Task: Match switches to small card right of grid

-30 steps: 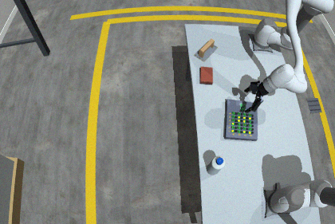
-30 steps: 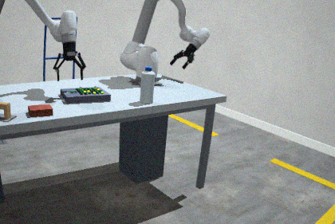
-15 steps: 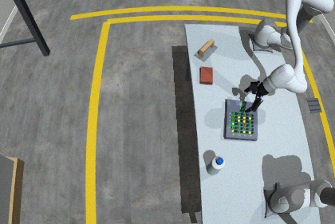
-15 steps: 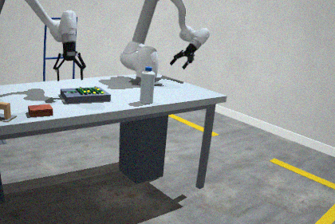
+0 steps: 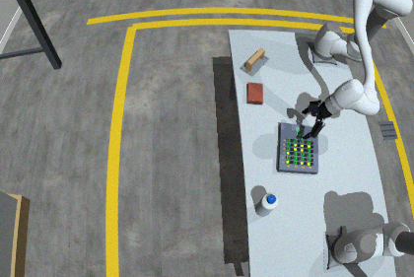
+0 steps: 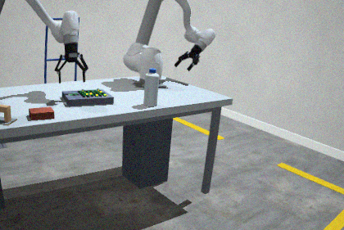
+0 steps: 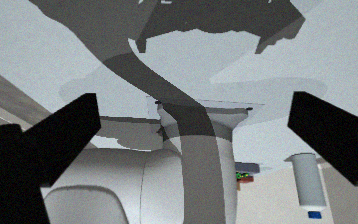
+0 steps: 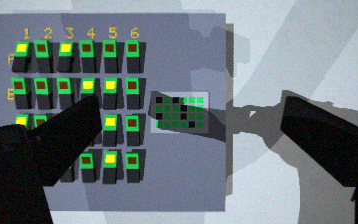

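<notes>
"Switch panel [image 5: 283, 164] [image 6: 87, 99] [image 7: 251, 167] [image 8: 180, 175]: where does it sit?"

"On the surface [image 5: 345, 163] [image 6: 196, 98] [image 7: 260, 67] [image 8: 260, 30], between the red block [image 5: 254, 93] [image 6: 41, 113] and the blue-capped bottle [image 5: 267, 205] [image 6: 151, 90] [image 7: 309, 180]. The right jaws [image 5: 307, 124] [image 6: 72, 81] hang above it, wide open and empty."

"And the left ones?"

"The left jaws [image 6: 183, 67] are wide open too, nothing in them, well apart from the panel."

"How do the lamps read?"

"In the far row, one and three are lit. In the second row, four and five are."

"Does that fit the card [image 8: 180, 112]?"

"Not at five in the second row: the card shows green, yet that switch [image 8: 110, 95] has its green half down. One finger hides part of the nearer rows in the right wrist view."
</notes>
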`<action>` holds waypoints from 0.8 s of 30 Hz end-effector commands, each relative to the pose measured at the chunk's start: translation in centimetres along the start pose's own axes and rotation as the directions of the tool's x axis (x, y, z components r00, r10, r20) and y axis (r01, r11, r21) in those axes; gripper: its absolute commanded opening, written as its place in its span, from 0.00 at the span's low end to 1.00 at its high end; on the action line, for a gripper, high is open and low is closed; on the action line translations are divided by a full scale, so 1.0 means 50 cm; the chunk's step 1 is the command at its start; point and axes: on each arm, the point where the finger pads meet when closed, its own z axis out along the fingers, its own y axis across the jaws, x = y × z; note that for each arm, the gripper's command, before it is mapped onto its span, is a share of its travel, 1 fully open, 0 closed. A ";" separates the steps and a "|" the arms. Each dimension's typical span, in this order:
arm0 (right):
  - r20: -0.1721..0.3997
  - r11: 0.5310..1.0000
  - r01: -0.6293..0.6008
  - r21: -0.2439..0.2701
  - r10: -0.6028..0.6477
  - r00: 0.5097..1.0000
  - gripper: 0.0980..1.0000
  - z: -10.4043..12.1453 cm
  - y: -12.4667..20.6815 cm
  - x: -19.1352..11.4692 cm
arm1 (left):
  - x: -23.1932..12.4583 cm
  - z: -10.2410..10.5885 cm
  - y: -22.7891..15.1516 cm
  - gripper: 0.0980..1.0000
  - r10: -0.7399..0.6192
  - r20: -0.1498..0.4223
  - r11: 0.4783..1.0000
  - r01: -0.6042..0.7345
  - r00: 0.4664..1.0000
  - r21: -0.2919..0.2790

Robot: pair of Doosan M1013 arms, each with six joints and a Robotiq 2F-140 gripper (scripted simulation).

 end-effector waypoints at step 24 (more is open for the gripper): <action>0.000 1.000 -0.004 0.001 0.004 1.000 0.00 -0.002 -0.001 0.001 | 0.000 -0.001 0.000 1.00 0.000 -0.001 1.000 0.000 1.000 0.000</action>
